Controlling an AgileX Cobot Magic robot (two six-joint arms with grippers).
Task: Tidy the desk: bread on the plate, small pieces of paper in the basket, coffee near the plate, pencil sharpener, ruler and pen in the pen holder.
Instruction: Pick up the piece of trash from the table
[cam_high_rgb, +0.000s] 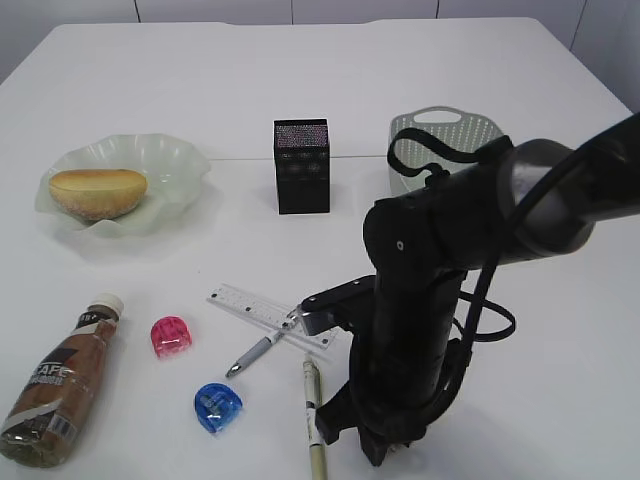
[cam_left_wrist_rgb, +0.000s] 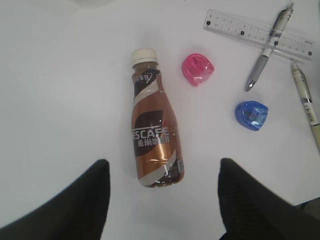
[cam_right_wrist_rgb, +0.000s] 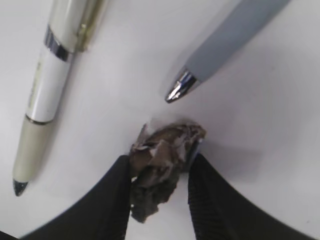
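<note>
A crumpled brownish piece of paper (cam_right_wrist_rgb: 162, 160) lies on the white desk (cam_high_rgb: 560, 330), and my right gripper (cam_right_wrist_rgb: 160, 172) is shut on it, both fingers against its sides. A grey pen (cam_right_wrist_rgb: 230, 37) and a cream pen (cam_right_wrist_rgb: 50, 85) lie just beyond. In the exterior view the right arm (cam_high_rgb: 430, 300) hides most of the paper. My left gripper (cam_left_wrist_rgb: 163, 162) hangs open above the lying coffee (cam_left_wrist_rgb: 154, 140). The ruler (cam_high_rgb: 250, 305) lies under the grey pen (cam_high_rgb: 258, 352). A pink pencil sharpener (cam_high_rgb: 171, 336) and a blue one (cam_high_rgb: 217, 406) sit nearby. The bread (cam_high_rgb: 97, 192) rests on the plate (cam_high_rgb: 170, 160).
The black mesh pen holder (cam_high_rgb: 301, 165) stands upright at the middle back. The grey-green basket (cam_high_rgb: 445, 135) is to its right, partly behind the right arm. The coffee (cam_high_rgb: 62, 380) lies near the front left edge.
</note>
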